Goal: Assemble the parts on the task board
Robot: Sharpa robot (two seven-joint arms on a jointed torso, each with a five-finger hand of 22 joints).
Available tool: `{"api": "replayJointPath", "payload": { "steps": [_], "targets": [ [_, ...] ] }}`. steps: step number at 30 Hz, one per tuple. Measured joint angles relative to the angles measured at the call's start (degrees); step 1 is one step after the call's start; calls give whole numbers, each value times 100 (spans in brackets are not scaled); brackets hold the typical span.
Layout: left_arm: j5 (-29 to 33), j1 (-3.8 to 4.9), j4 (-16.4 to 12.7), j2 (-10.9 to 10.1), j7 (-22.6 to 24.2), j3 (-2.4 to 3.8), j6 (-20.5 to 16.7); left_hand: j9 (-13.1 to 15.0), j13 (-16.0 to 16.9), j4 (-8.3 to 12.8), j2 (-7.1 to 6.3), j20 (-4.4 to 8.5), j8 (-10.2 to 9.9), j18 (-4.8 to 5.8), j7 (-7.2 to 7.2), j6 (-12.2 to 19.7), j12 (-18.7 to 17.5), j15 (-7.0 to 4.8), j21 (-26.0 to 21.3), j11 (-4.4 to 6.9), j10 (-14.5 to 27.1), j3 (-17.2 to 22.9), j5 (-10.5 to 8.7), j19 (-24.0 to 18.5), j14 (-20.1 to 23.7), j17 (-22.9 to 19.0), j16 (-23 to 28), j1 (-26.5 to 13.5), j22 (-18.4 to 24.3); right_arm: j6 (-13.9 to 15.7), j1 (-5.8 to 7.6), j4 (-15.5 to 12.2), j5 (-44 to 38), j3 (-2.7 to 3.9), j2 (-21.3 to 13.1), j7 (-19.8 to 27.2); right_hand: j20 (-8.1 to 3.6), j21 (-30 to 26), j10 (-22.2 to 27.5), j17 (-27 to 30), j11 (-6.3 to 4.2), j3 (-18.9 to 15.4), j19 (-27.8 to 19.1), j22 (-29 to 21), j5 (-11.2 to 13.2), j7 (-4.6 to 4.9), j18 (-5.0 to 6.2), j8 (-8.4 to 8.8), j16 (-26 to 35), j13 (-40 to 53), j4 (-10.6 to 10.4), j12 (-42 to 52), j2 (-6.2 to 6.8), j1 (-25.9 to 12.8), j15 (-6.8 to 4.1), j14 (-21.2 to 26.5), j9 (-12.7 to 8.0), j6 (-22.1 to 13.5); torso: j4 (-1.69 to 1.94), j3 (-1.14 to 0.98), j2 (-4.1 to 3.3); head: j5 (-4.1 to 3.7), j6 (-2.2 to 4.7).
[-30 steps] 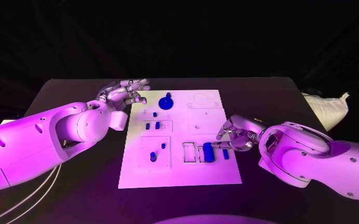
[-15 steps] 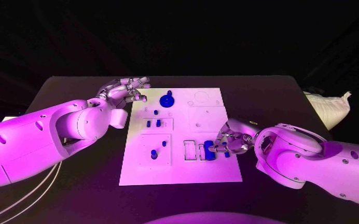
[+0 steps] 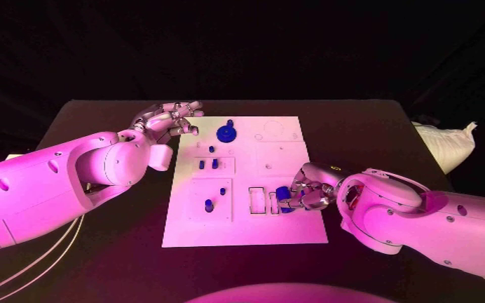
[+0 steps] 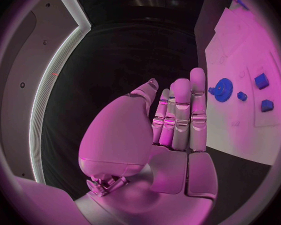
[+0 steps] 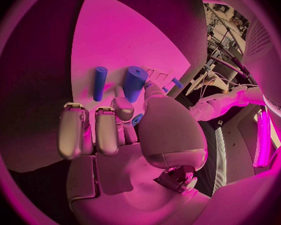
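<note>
While the flat white rectangular task board (image 3: 265, 177) lies at the middle of the black counter (image 3: 101, 117), the right hand (image 3: 308, 192) rests over the board's 4 o'clock region, its fingers (image 5: 108, 130) curled down beside a thick blue cylinder (image 3: 282, 198) that sits near the rectangular slots. Whether that hand actually pinches the cylinder I cannot tell; the right wrist view shows a fingertip touching or just next to it, with a thinner blue rod (image 5: 99, 83) lying just beside. The left hand (image 3: 167, 122) hovers off the board's 10 o'clock corner, fingers (image 4: 181, 115) straight and close together, holding nothing. A round blue toothed gear (image 3: 226, 134) sits toward the board's 12 o'clock edge, and small blue pegs (image 3: 207, 165) stand in the panels at about 9 o'clock.
</note>
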State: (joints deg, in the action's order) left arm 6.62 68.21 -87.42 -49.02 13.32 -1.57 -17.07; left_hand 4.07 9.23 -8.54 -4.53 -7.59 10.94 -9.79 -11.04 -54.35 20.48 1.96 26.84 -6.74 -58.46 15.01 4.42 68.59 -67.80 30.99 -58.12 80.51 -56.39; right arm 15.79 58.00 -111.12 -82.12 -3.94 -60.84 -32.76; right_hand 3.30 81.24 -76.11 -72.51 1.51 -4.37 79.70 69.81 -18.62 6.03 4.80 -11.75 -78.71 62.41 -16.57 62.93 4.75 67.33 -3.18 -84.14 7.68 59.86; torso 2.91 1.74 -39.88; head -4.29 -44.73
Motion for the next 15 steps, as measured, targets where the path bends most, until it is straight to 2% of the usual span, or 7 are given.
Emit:
{"api": "replayJointPath", "payload": {
  "steps": [2, 5, 8, 15],
  "targets": [
    [0, 0, 0, -1, -2, 0, 0, 0, 0, 0, 0, 0, 0, 0, 0, 0, 0, 0, 0, 0, 0, 0, 0, 0, 0, 0, 0, 0, 0, -7, -2, 28, -44, 4, 22, 0, 0, 0, 0, 0, 0, -13, 0, 0, 0, -1, 0, -15, 0, 18, 13, 0, -5, 5, 0, 0, 20, 1, -1, 3, 2, 4, -4],
    [0, 0, 0, -2, -6, 0, 1, 0, 0, 0, 0, 0, 0, 0, 0, 0, 0, 0, 0, 0, 0, 0, 0, 0, 0, -5, 0, 0, 0, -23, -4, 74, -130, 11, 52, 0, 0, 0, 0, 0, 0, -46, 0, 0, 0, -23, 0, -62, 0, 70, 14, 31, -108, 108, 0, 0, 34, -18, 4, 3, 6, 2, -9],
    [0, 0, -3, -4, -10, 0, 4, 0, -1, 0, 0, 0, 0, 0, 0, 0, 0, 0, 0, 0, 0, 0, 0, 0, 0, -5, 0, 0, 0, -44, -8, 100, -206, 18, 66, 1, 21, 0, -12, 3, -12, -78, -21, -1, -18, -23, 1, -105, 0, 139, 45, 61, -120, 285, 0, 0, 45, -17, 10, 6, 8, 1, -17],
    [0, 0, -3, -17, -18, 0, 9, 0, -1, 0, 0, 0, 0, 0, 0, 0, 0, 0, 0, 0, 0, 0, 0, 0, 0, -5, 0, 0, 0, -35, -6, 101, -260, 33, 56, 21, 20, 0, -43, -28, -43, -19, -21, 35, -332, -21, 1, -178, 0, 286, 198, 133, -223, 758, 0, 0, 75, -22, 10, 6, 8, 21, -34]
  ]
}}
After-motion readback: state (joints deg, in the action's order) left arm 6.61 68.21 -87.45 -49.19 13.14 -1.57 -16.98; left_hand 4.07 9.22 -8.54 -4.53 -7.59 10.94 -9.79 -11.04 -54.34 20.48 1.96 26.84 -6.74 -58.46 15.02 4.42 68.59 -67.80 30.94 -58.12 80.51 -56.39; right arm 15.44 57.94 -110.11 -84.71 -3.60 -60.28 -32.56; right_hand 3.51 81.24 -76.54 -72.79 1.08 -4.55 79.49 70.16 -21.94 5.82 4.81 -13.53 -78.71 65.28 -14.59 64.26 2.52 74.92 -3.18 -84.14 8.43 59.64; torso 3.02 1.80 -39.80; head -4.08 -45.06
